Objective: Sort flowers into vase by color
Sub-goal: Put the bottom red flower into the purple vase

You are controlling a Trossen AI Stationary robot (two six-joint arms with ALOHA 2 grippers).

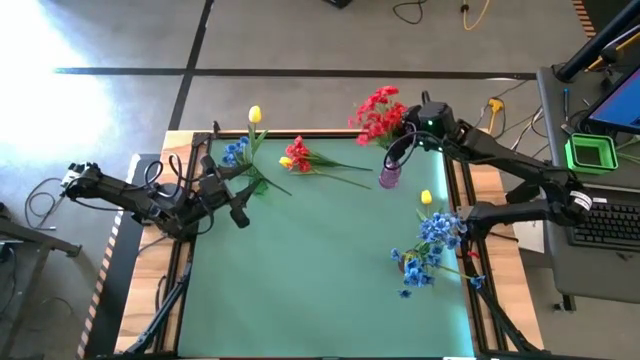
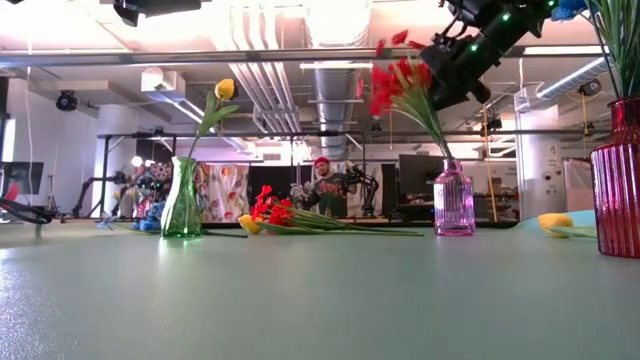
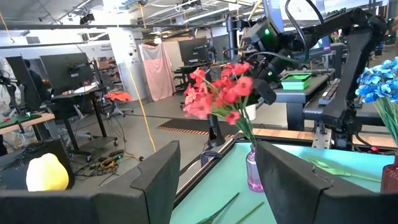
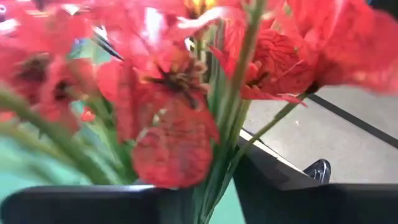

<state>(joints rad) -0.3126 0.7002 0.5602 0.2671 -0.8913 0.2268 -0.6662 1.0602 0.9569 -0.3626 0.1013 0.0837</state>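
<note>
A bunch of red flowers (image 2: 398, 82) stands tilted in the pink vase (image 2: 454, 203) at the far right of the table, its stems down in the neck. My right gripper (image 1: 408, 138) is shut on these stems just under the blooms (image 4: 168, 124). A yellow flower (image 2: 226, 89) stands in the green vase (image 2: 182, 200) at the far left, with blue flowers (image 1: 235, 150) beside it. Red and yellow flowers (image 1: 300, 158) lie on the mat between the vases. My left gripper (image 3: 217, 186) waits open at the table's left, holding nothing. My right gripper pinches the bundle of green stems (image 4: 214, 177) between its two fingers, close under the red blooms. It comes from the table's far right, slanting downward, with the fingers across the stems. The stems lean toward the far left, their lower ends in the pink vase (image 1: 389, 177).
A dark red vase (image 2: 618, 190) with blue flowers (image 1: 435, 240) stands near the right edge. One yellow flower (image 1: 426, 197) lies on the mat beside it. Bare green mat (image 1: 310, 270) fills the middle and near side. A person sits in the room beyond the table.
</note>
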